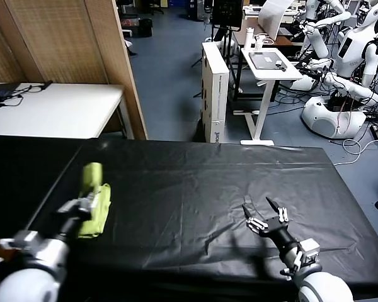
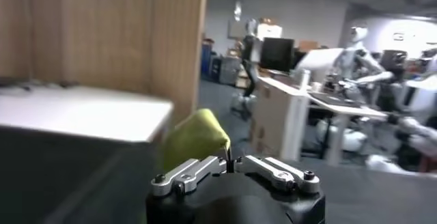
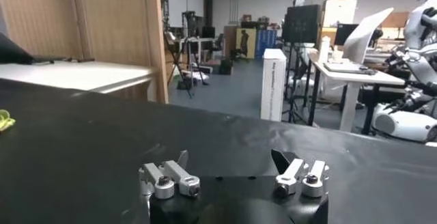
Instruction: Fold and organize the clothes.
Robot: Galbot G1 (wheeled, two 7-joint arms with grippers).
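Two grippers work over a table (image 1: 195,189) draped in black sheeting. On the robot's left side, the left gripper (image 1: 91,202) has its jaws closed on the shirt (image 1: 94,198), a lime yellow-green garment folded into a narrow bundle. The bundle lies near the table's left edge, one end raised and sticking up beyond the gripper, the rest resting on the black sheeting beside the fingers. From the left wrist camera, the shirt (image 2: 194,138) shows as a rounded green fold rising just past the left gripper (image 2: 231,164), whose two metal fingers meet at the middle with the cloth pinched between them.

On the robot's right side, the right gripper (image 1: 264,212) hovers low over the sheeting near the front edge, well apart from the shirt. Its jaws stand wide open and hold nothing. The right wrist camera shows the right gripper (image 3: 232,164) with its fingers spread to either side and bare black sheeting between them; a sliver of the green shirt (image 3: 5,119) shows at the far edge of that view.

Behind the table stand a wooden partition (image 1: 69,44), a white desk (image 1: 53,110), a tall white box (image 1: 215,88) and several white robots (image 1: 346,56) on a blue-grey floor.
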